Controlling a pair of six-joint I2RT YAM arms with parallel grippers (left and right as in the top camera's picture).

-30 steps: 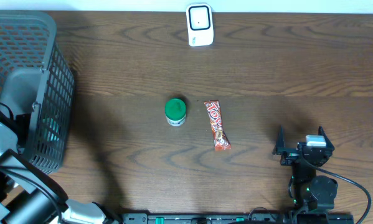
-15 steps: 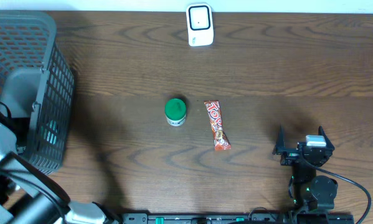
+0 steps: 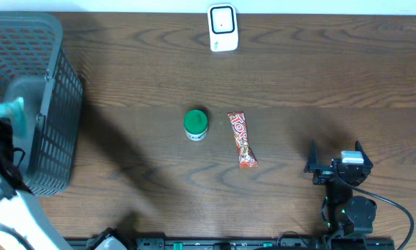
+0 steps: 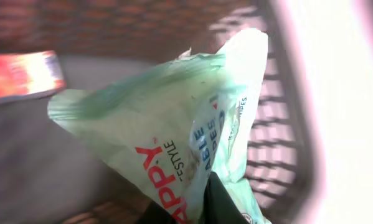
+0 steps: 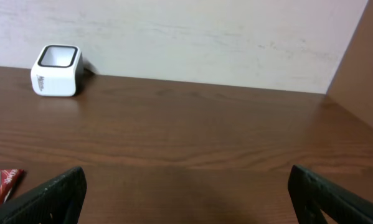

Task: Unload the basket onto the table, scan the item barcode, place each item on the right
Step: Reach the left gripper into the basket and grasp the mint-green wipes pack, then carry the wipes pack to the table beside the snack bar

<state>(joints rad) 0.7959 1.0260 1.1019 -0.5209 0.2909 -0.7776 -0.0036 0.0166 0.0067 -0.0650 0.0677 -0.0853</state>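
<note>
The left gripper [image 4: 195, 200], clamped on the pale green packet [image 4: 167, 130] at the basket [image 3: 55, 83], has the scanner [image 3: 222, 28] well off rightward by the table's [image 3: 319, 69] far edge.

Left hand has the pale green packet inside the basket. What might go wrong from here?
1. The left hand pinches only one edge of the floppy pale green plastic packet; it may slip or swing during the lift.
2. The grey mesh basket wall stands close beside it and might snag it.
3. The white barcode scanner sits across the table; a dangling packet might knock the green-lidded jar or red candy bar.
</note>
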